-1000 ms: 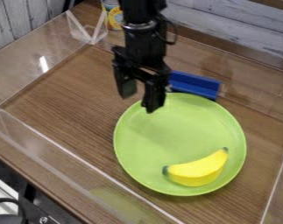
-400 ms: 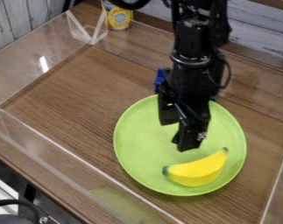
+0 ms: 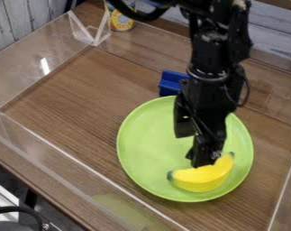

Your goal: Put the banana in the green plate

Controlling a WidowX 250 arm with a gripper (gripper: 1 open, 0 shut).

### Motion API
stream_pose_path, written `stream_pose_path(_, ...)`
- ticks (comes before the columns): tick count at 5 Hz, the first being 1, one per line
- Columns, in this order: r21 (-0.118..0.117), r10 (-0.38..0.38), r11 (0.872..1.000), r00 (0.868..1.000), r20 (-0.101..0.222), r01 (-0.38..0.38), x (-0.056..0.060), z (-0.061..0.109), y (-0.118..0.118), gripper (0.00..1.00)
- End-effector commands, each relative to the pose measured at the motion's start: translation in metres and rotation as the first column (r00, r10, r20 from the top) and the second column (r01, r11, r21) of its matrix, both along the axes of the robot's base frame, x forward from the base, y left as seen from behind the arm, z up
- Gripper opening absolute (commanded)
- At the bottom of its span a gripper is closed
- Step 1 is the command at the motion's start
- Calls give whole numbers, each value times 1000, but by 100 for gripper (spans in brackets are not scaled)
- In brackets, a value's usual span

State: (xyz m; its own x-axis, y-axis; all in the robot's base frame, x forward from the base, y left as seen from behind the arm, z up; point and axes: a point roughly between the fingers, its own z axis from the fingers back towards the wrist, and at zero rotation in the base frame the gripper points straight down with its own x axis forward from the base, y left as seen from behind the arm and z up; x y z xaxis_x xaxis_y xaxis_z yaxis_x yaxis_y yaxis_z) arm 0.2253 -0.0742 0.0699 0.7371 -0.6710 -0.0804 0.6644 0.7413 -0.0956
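The yellow banana (image 3: pixel 204 175) lies inside the green plate (image 3: pixel 145 153), near its front right rim. My gripper (image 3: pixel 205 151) hangs open directly above the banana's middle and right part, its fingertips just over or touching the fruit. One dark finger (image 3: pixel 213 144) covers part of the banana's top edge. Nothing is held between the jaws.
A blue block (image 3: pixel 173 83) sits just behind the plate, partly hidden by the arm. Clear acrylic walls (image 3: pixel 40 54) fence the wooden table on the left and front. A yellow-and-white object (image 3: pixel 120 18) stands at the back.
The arm has swept from the plate's back left edge across to the right and down, ending over the banana. The banana and plate have not moved.
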Motion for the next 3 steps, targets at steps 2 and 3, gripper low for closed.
stream_pose_path(2, -1, -48, 999, 998, 50, 48, 1, -10, -9, 100)
stream_pose_path(3, 0, -55, 998, 997, 59, 55, 1, -18, -11, 100)
